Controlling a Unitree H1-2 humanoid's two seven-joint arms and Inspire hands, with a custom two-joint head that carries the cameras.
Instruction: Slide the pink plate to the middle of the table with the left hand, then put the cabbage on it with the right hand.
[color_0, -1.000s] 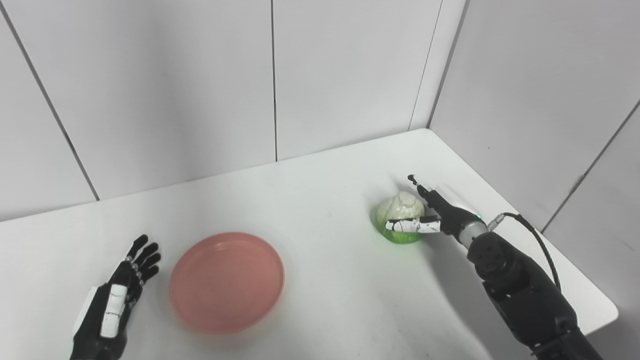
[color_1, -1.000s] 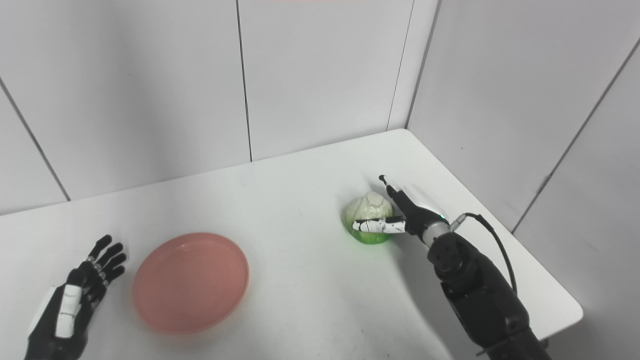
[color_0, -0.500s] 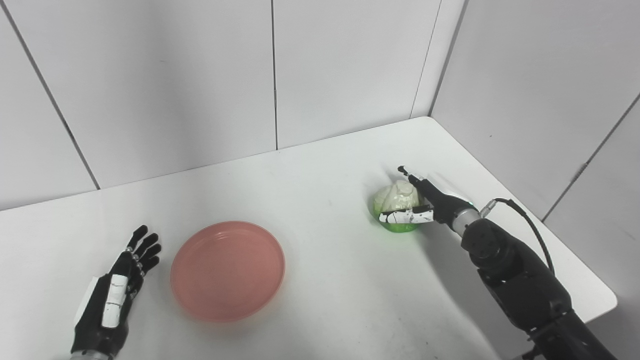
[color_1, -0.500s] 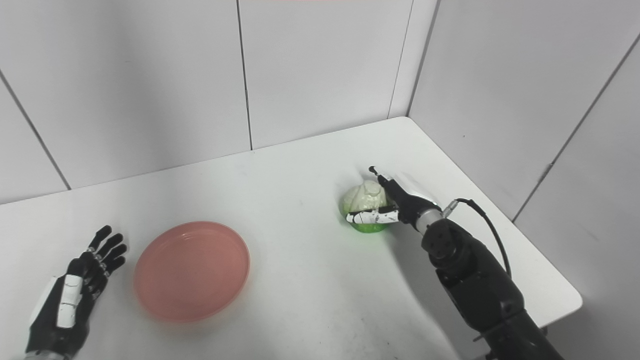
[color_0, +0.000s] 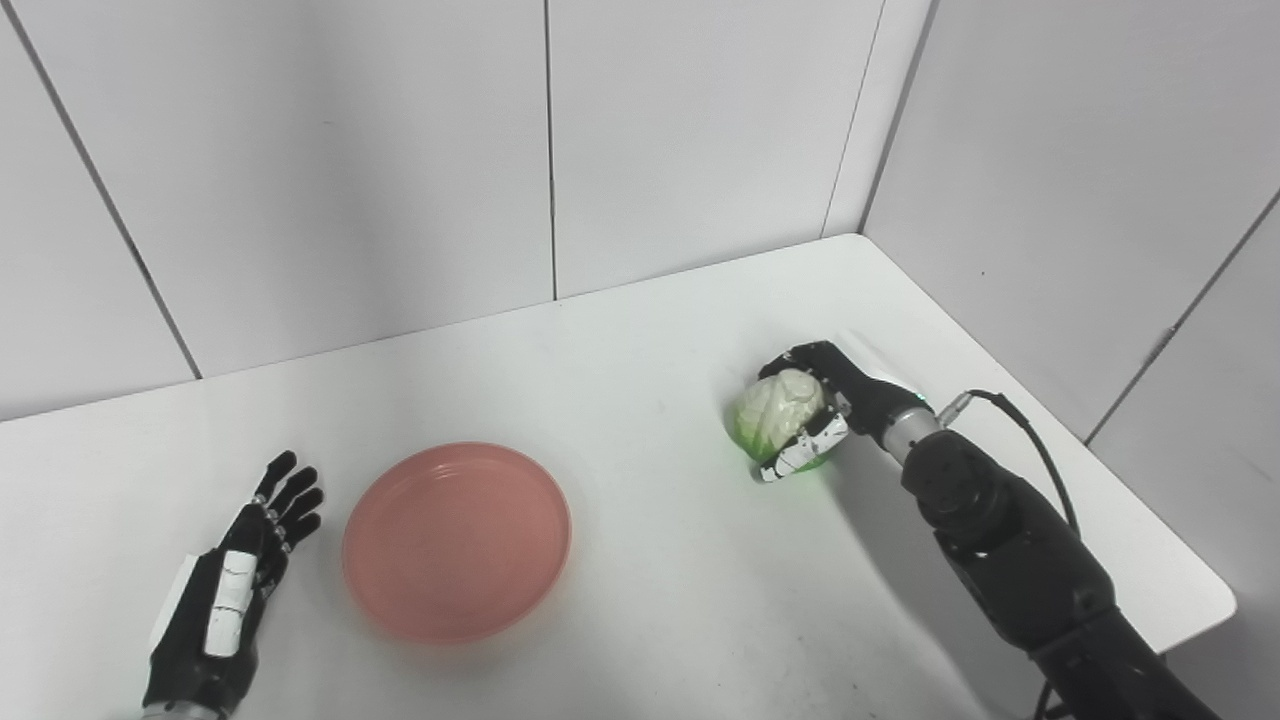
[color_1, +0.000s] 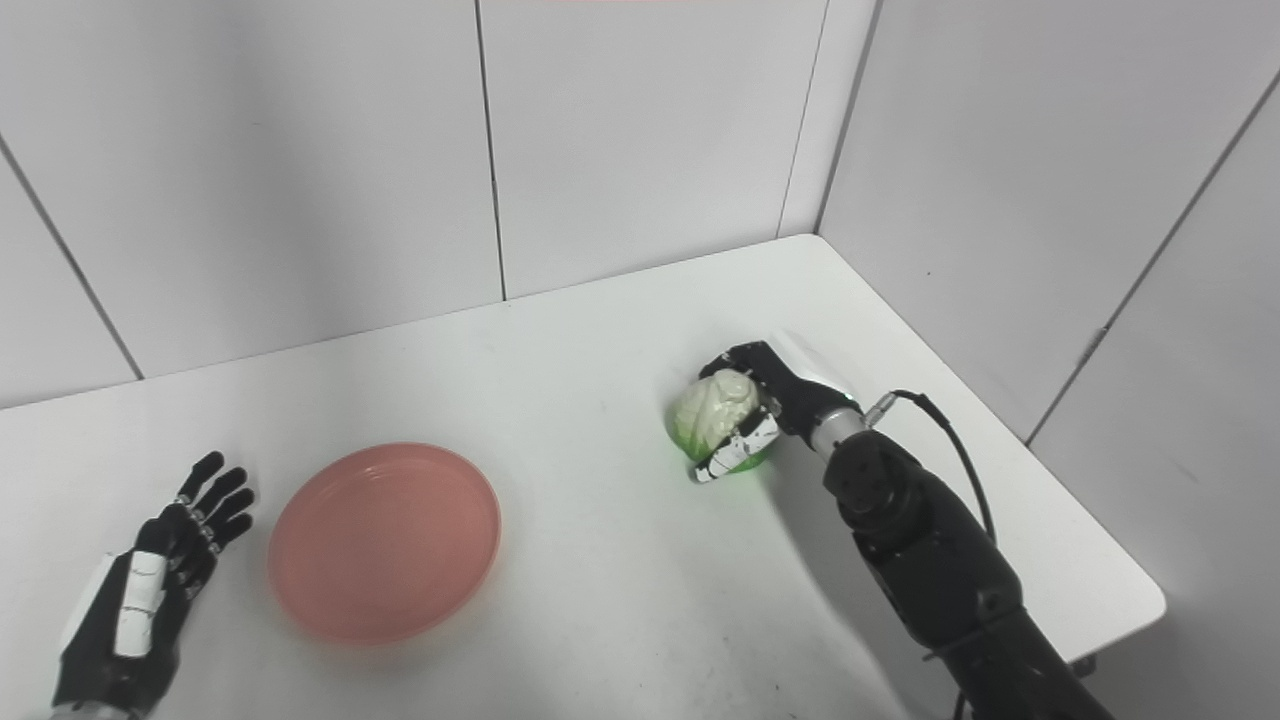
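A pink plate (color_0: 457, 540) lies on the white table (color_0: 640, 380), left of the middle. My left hand (color_0: 232, 590) is held open just left of the plate, not touching it. A pale green and white cabbage (color_0: 777, 412) is at the right side of the table. My right hand (color_0: 825, 415) is shut on the cabbage, fingers curled over its top and thumb under its front, tilting it toward the left. The cabbage also shows in the right eye view (color_1: 712, 409).
White wall panels stand behind the table and along its right side. The table's right edge and rounded front right corner (color_0: 1215, 600) lie close to my right arm. A black cable (color_0: 1030, 465) loops off the right wrist.
My right hand's fingers closed around the cabbage and it tilted and shifted slightly left. The camera view shifted between the earliest frame and the later ones. The left hand and plate stayed put.
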